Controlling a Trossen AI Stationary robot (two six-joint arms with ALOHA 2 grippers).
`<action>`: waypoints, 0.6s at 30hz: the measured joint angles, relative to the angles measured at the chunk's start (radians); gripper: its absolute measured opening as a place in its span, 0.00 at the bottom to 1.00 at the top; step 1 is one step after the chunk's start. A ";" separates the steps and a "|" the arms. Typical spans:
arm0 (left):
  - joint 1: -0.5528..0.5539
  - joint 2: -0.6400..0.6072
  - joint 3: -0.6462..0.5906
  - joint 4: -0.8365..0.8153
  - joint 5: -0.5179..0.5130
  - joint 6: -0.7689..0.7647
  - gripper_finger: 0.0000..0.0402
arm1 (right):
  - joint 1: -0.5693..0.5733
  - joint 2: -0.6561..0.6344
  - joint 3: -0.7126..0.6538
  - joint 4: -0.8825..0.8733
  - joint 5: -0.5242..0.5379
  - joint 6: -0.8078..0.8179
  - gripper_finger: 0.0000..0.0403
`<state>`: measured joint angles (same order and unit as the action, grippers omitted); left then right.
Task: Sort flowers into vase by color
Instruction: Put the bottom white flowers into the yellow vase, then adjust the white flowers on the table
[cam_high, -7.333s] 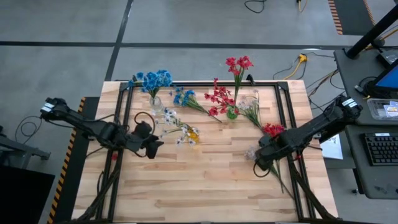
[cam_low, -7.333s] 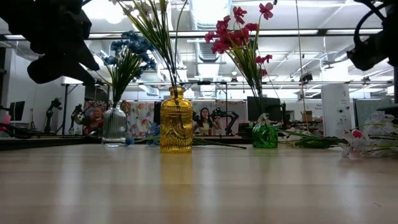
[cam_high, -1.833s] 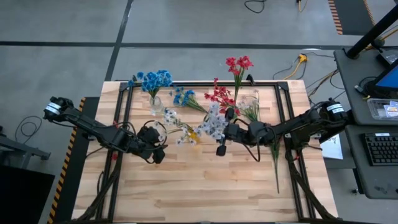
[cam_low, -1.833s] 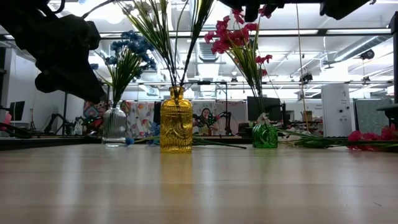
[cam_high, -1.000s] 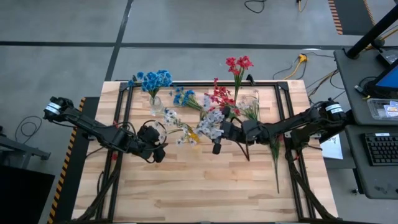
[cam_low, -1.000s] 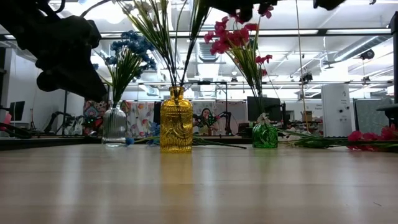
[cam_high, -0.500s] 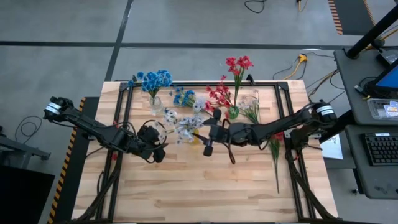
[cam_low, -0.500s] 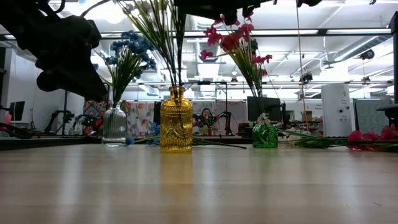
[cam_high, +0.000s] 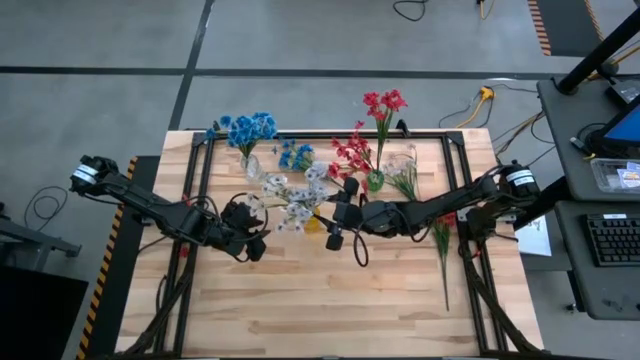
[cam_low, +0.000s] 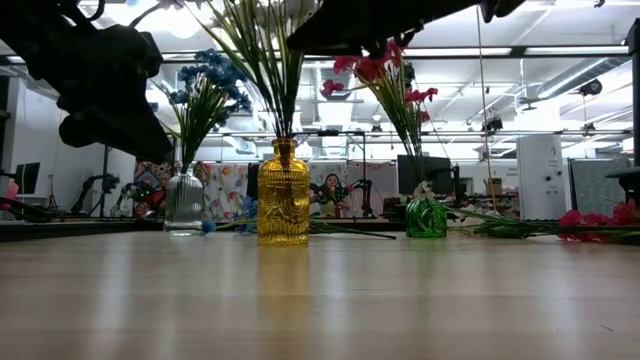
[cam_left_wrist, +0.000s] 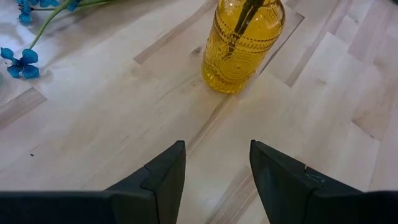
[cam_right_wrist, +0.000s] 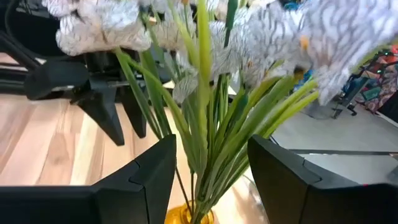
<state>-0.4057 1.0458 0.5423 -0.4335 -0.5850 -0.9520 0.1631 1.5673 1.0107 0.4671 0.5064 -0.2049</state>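
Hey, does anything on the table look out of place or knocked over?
Nothing is knocked over, but a blue-blossomed sprig lies flat on the wooden table beside the clear glass vase, and red-blossomed sprigs lie loose at the right side, outside any vase.

Wooden desk (cam_high: 330, 300), butcher-block top, black frame rails along its sides. Grey floor (cam_high: 100, 100) around it with dark tape lines. Yellow connector and cables (cam_high: 485, 95) on the floor, well beyond the jaws. Keyboard (cam_high: 612, 240) and a blue screen (cam_high: 622, 125) on a side bench outboard of the right jaws. Low view: office background, monitor (cam_low: 420, 172), ceiling lights.
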 joint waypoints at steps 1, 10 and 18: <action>0.000 0.000 0.000 0.000 0.000 0.000 0.41 | 0.000 0.000 0.000 -0.005 0.000 0.002 0.48; 0.000 0.000 0.000 0.000 0.000 0.000 0.41 | 0.025 -0.049 0.000 -0.063 0.043 -0.004 0.48; 0.000 0.000 0.000 0.005 0.114 -0.065 0.41 | 0.089 -0.160 -0.001 -0.315 0.063 0.118 0.48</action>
<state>-0.4061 1.0458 0.5423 -0.4287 -0.4707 -1.0167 0.2520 1.4071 1.0100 0.1524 0.5690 -0.0869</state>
